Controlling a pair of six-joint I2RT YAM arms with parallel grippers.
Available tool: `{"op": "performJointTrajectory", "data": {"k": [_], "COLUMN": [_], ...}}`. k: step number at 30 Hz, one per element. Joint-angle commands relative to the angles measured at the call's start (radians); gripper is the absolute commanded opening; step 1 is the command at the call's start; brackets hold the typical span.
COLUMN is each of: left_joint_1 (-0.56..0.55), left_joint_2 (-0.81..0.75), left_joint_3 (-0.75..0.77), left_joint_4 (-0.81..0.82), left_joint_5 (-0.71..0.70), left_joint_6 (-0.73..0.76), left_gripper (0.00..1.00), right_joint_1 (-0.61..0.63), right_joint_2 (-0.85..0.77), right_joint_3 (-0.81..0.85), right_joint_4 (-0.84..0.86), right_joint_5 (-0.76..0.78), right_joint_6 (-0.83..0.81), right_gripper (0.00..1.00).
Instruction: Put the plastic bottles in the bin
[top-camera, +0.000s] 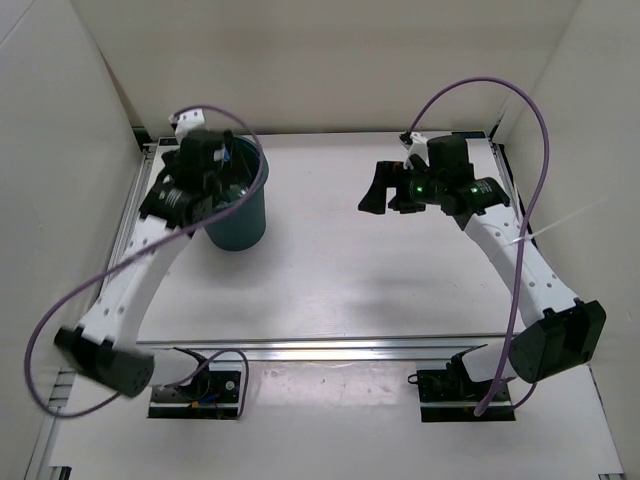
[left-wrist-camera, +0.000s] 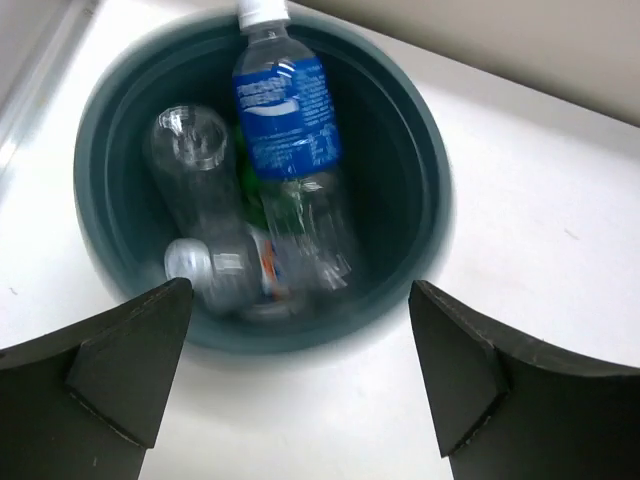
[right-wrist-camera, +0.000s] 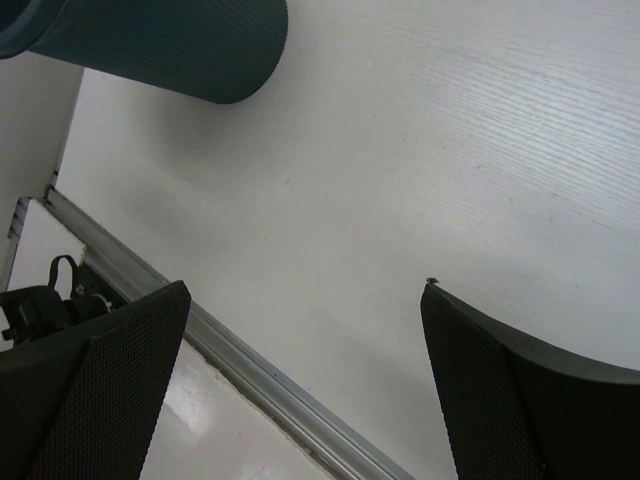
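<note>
The dark teal bin (top-camera: 240, 228) stands at the back left of the table; its rim fills the left wrist view (left-wrist-camera: 430, 170) and its side shows in the right wrist view (right-wrist-camera: 170, 45). Inside it lie the clear bottle with the blue label (left-wrist-camera: 285, 115), a plain clear bottle (left-wrist-camera: 195, 165), a clear bottle with a white-blue label (left-wrist-camera: 235, 275) and a bit of the green bottle (left-wrist-camera: 265, 200). My left gripper (left-wrist-camera: 300, 345) is open and empty right above the bin (top-camera: 205, 165). My right gripper (top-camera: 385, 190) is open and empty over the back right of the table (right-wrist-camera: 305, 330).
White walls (top-camera: 60, 150) enclose the table on the left, back and right. A metal rail (top-camera: 330, 348) runs along the near edge, also seen in the right wrist view (right-wrist-camera: 260, 380). Purple cables (top-camera: 530, 130) loop off both arms.
</note>
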Motion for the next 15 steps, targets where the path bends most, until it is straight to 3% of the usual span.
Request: {"op": "performJointTrajectory", "data": {"k": [1,2,6,10,15], "left_joint_1": [-0.059,-0.06,-0.06,-0.06,-0.06], "left_joint_2": [-0.283,-0.342,-0.678,-0.828,-0.865], "left_joint_3": [-0.135,-0.266,-0.552,-0.631,-0.608], "left_joint_4": [-0.003,-0.013,-0.119,-0.298,-0.345], "left_joint_5": [-0.064,-0.064,-0.064,-0.089,-0.199], "left_joint_6": [-0.1,-0.122,-0.243,-0.394,-0.354], "left_gripper": [1.0,1.0,1.0,1.0,1.0], "right_joint_1": [-0.012,-0.021,-0.021,-0.021,-0.05], "right_joint_2": [-0.028,-0.04,-0.062,-0.071,-0.053], "right_joint_3": [-0.016,-0.035,-0.072,-0.086,-0.097], "right_joint_4": [-0.023,-0.023,-0.023,-0.057,-0.067], "right_joint_5": [0.105,0.131,0.115,0.128,0.168], "right_joint_6": [0.017,0.043,0.029,0.029,0.06], "right_gripper": [1.0,1.0,1.0,1.0,1.0]}}
